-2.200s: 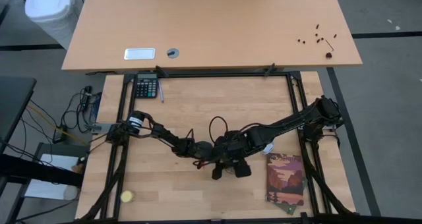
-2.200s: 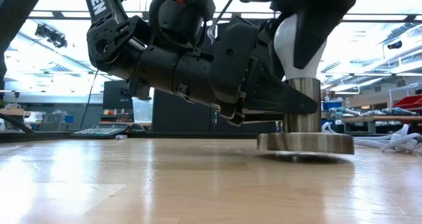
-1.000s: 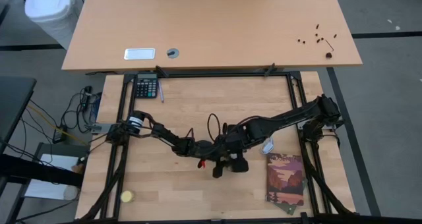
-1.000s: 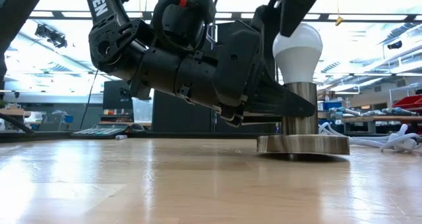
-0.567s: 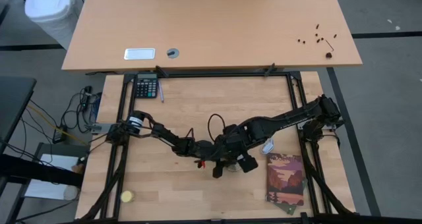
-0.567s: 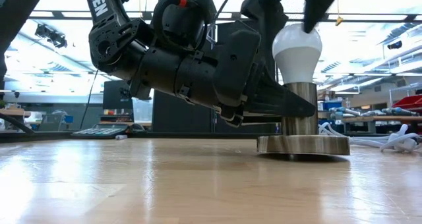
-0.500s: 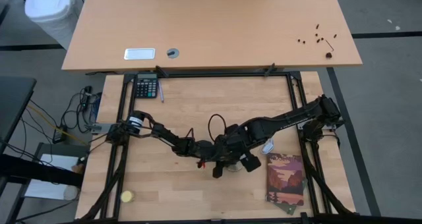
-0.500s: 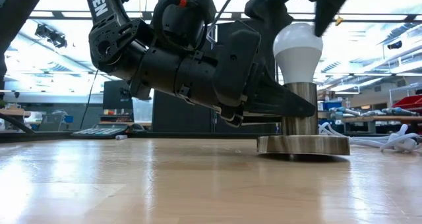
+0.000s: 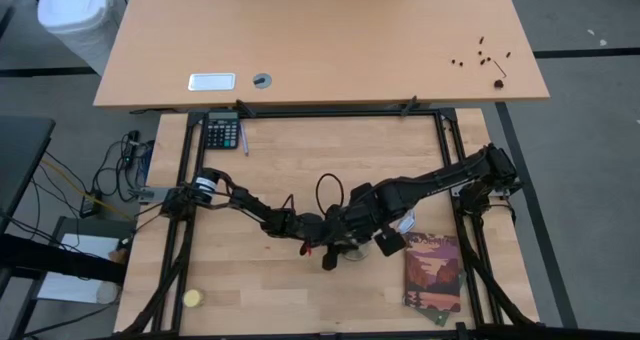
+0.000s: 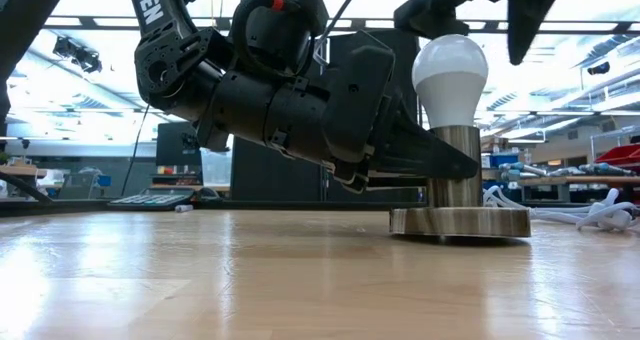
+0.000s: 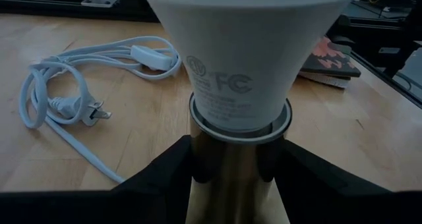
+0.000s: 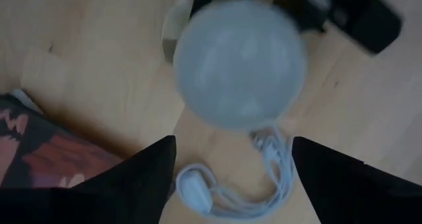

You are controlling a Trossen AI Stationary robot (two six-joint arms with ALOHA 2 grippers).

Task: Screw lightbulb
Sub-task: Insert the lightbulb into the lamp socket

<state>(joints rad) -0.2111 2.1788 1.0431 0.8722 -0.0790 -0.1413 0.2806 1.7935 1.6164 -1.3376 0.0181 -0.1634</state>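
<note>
The right claw (image 12: 234,161) hangs above the white frosted pear-shaped lightbulb (image 10: 450,68), its two dark fingers (image 12: 142,178) spread wide to either side of the dome and touching nothing. The bulb stands upright in the brass-coloured metal socket post (image 10: 453,165), right of centre in the low view. The risk, as I judge it, is that the bulb is only partly threaded: a re-grip coming down off-centre could tilt it and cross the thread, or slip on the smooth glass.

The left claw (image 11: 239,165) is clamped on the socket post just under the bulb's collar. If it loosens, the round flat metal base (image 10: 460,220) could spin on the wooden table (image 10: 250,280).

In the high view both arms meet at lower centre, the left reaching low from the left edge, the right angled down from the right.
</note>
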